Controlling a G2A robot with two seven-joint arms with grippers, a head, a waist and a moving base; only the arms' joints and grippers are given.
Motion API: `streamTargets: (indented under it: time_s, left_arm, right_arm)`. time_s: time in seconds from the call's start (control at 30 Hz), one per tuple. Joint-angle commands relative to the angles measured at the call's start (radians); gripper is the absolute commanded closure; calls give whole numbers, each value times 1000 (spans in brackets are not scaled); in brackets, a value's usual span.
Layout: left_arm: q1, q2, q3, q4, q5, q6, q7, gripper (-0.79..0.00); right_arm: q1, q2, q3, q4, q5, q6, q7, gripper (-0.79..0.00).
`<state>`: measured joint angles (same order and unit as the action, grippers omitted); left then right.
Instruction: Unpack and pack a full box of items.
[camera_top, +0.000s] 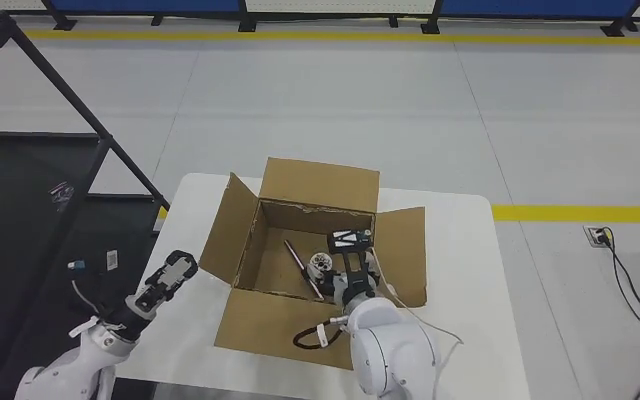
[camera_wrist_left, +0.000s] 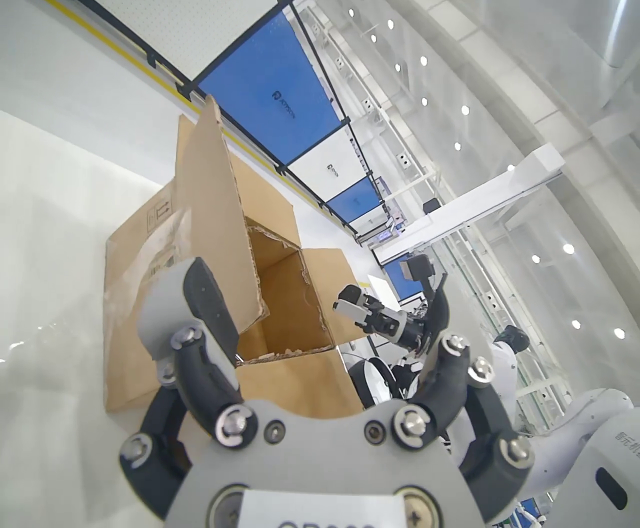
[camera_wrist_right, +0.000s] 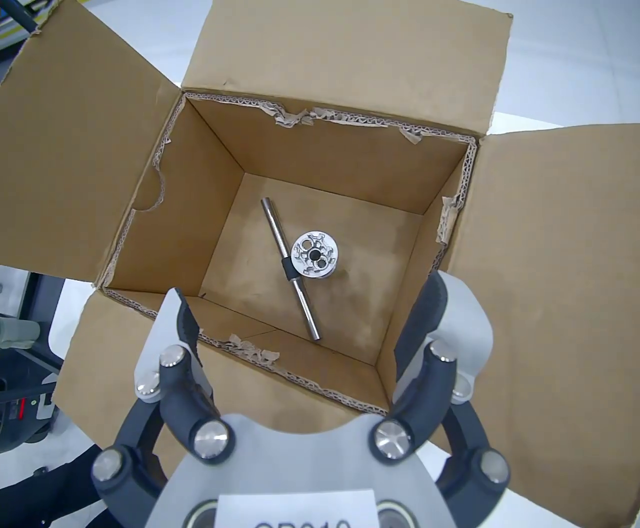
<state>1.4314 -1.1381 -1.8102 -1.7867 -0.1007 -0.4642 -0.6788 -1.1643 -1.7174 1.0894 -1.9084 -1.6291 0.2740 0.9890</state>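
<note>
Sitting open near the middle of the white table (camera_top: 470, 300), the cardboard box (camera_top: 320, 182) has its four flaps (camera_wrist_right: 555, 240) splayed outward. Its corrugated rim is torn and ragged in several spots.

On the box floor lies a slim metal rod (camera_wrist_right: 276, 231), running from 11 to 5 o'clock in the top view. A round metal part (camera_wrist_right: 314, 255) lies at the rod's 3 o'clock side, apparently touching it, though the contact is hard to confirm. Brown floor shows all around the pair, widest toward 3 o'clock.

The right gripper (camera_wrist_right: 307, 300) hangs over the 3 o'clock side of the opening, jaws spread wide with nothing between them. The left gripper (camera_top: 178, 268) sits at 9 o'clock of the box, by the table's 9 o'clock edge and close to the cardboard. Its jaws are likewise parted and hold nothing. A broad band of tabletop lies at 3 o'clock of the box.

The right wrist view looks straight down onto both parts. The left wrist view takes the box from the side, one flap nearly edge-on, with the right gripper above the opening.
</note>
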Motion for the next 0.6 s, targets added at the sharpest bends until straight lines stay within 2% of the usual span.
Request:
streamTargets:
  time_s: [0.0, 0.13, 0.33, 0.43, 0.57]
  left_arm:
    - [-15, 1, 16, 5, 9, 9, -10, -785]
    - [-58, 5, 54, 14, 37, 28, -39, -785]
    - [-118, 10, 127, 18, 84, 48, -83, -785]
    - [-139, 11, 162, 18, 98, 57, -96, -785]
    - [-166, 12, 208, 25, 124, 67, -114, -785]
  right_arm:
    - [-10, 1, 11, -8, 10, -3, -19, -785]
    - [-66, 9, 137, -117, 172, -22, -43, -785]
    - [-110, 26, 437, -227, 569, -88, 14, -785]
    - [-87, 38, 595, -192, 734, -98, 57, -785]
    - [-6, 60, 721, -56, 815, -105, 130, -785]
